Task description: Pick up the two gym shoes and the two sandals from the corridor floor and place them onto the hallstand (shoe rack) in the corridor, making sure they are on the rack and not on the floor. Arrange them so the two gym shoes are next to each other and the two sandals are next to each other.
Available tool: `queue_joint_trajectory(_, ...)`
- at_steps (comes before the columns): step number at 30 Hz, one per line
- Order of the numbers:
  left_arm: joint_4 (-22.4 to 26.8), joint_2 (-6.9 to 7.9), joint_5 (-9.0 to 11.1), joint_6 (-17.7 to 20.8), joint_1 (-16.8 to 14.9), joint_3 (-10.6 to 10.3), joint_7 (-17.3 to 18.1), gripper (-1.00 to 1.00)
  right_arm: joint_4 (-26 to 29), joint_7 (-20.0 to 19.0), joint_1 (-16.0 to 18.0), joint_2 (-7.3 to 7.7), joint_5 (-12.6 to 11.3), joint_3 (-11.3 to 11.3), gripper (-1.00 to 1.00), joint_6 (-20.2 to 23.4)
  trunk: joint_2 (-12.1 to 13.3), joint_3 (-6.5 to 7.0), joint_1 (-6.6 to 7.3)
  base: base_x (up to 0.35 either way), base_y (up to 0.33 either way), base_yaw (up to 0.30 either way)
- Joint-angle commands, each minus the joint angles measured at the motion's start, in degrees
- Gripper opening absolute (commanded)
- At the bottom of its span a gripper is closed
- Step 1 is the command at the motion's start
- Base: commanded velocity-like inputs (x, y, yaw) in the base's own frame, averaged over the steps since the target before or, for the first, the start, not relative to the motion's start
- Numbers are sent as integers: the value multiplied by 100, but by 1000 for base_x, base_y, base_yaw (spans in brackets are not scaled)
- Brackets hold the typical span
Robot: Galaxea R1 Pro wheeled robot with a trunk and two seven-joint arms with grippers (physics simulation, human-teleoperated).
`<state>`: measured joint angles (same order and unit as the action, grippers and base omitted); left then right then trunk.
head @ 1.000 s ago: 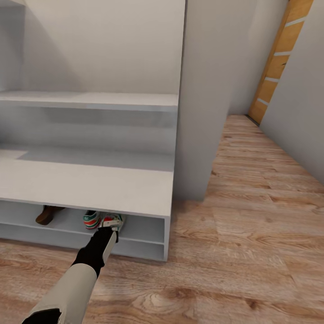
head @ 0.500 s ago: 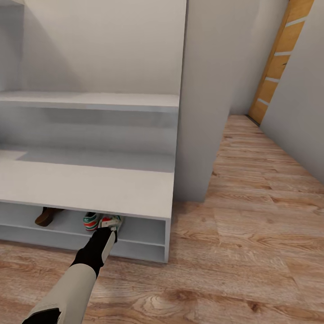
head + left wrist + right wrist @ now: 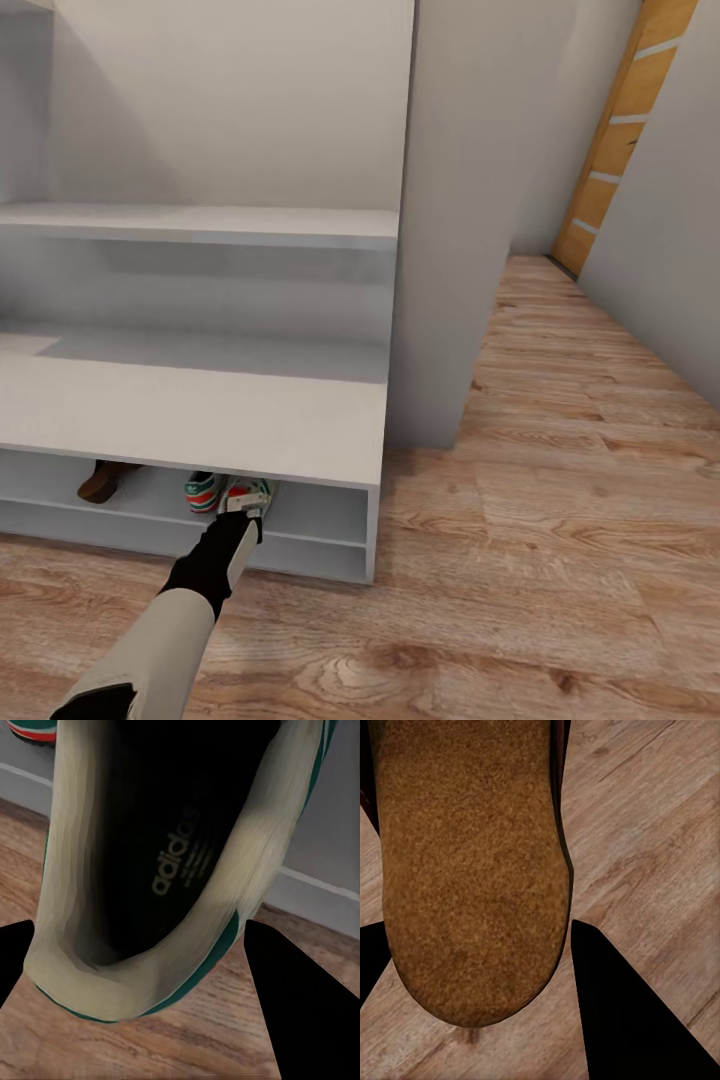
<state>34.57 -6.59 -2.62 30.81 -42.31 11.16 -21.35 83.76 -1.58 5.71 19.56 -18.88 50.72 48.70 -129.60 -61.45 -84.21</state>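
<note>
Left hand, fingers clamped on the heel of a cream-white lace-up gym shoe with green stripes, at the low shelf of the pale grey-white hallstand. Beside it: second gym shoe; farther along, dark brown leather sandal. Right hand grips the second sandal's tan insole above the light brown wood-plank floor.

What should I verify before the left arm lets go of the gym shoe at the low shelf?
1. Held gym shoe sits between the left gripper fingers: ok.
2. Held gym shoe lies beside the other gym shoe: ok.
3. Its heel is fully over the low shelf: cannot tell; the floor shows around the heel in the left wrist view.
4. First sandal is on the same shelf: ok.
5. Second sandal is on the rack: not ok; it is in the right gripper, over the floor.
</note>
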Motion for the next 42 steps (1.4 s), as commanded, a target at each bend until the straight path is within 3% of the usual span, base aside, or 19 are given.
queue_joint_trajectory(1, -23, 0, -11, -42, -1, 0, 8, -100, 0, 17, 0, -1, -19, -1, -100, -1, 0, 0, 0, 0, 0, 0)
queue_joint_trajectory(42, -47, 0, -2, -119, 4, 9, 8, -100, 0, 17, 0, -2, -19, 0, -100, 3, 0, 0, 0, 40, 0, 0)
